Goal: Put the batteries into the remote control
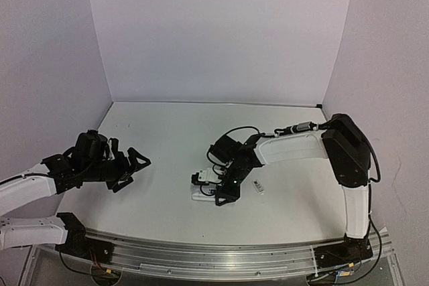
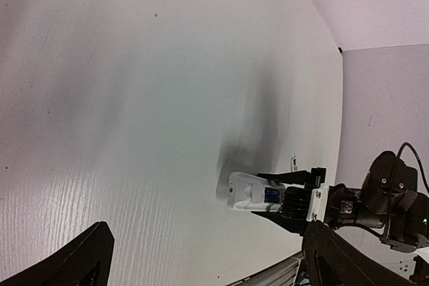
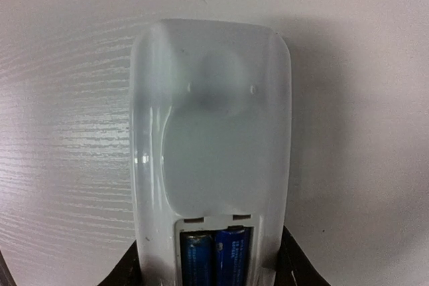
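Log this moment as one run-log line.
left end effector: open, empty | right end effector: gripping remote control, back up | batteries: both in recess | cover: off, on table

Our 2 arms: white shells, black joints

We see the left arm and the right arm built alike, with smooth white links between bulky black joint housings and black bases. Each ends in a matte black gripper, the left gripper and the right gripper, each with 2 angular, wedge-shaped fingers. A thin black cable loops along the right arm, and a small grey fitting sits near its elbow.
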Controlling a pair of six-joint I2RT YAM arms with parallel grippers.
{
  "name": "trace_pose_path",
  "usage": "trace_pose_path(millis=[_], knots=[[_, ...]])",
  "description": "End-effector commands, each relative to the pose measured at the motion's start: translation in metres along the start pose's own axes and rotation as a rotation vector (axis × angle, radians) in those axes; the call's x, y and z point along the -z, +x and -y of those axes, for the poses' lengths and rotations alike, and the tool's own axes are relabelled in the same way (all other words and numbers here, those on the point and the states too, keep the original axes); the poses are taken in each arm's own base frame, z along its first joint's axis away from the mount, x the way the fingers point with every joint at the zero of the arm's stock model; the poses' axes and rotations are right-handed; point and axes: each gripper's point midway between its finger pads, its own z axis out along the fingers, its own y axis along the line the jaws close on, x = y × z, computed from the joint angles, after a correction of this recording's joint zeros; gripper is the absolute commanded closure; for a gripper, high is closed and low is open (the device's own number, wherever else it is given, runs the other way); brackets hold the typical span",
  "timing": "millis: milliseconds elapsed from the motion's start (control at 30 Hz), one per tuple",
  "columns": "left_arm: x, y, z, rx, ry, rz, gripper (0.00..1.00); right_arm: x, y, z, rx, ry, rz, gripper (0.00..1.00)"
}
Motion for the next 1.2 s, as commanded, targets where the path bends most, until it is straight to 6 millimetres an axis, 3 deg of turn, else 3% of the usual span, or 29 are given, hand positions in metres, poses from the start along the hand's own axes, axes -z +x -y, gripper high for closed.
trace_pose_path(millis=[0, 167, 333, 567, 667, 800, 967, 1167], knots=[[0.004, -0.017, 0.031, -0.055, 0.077, 0.043, 0.00, -0.009, 0.002, 0.008, -0.011, 0.025, -0.026, 0.65], [0.002, -0.020, 0.037, -0.082, 0.084, 0.043, 0.01, 0.000, 0.000, 0.008, -0.055, 0.037, -0.010, 0.46], [-0.003, -0.020, 0.044, -0.098, 0.104, 0.030, 0.00, 0.033, -0.013, 0.006, -0.089, 0.071, 0.054, 0.32], [-0.014, -0.019, 0.049, -0.114, 0.119, 0.003, 0.00, 0.086, -0.015, 0.019, -0.218, 0.219, 0.116, 0.29], [-0.021, -0.018, 0.049, -0.121, 0.114, -0.016, 0.00, 0.110, 0.003, 0.031, -0.376, 0.326, 0.128, 0.29], [-0.034, -0.013, 0.048, -0.135, 0.095, -0.070, 0.00, 0.126, 0.054, 0.045, -0.726, 0.400, 0.123, 0.30], [-0.054, -0.004, 0.045, -0.161, 0.050, -0.164, 0.00, 0.114, 0.101, 0.036, -0.898, 0.410, 0.055, 0.33], [-0.075, 0.008, 0.050, -0.201, 0.051, -0.256, 0.01, 0.094, 0.124, 0.041, -0.942, 0.413, -0.045, 0.43]])
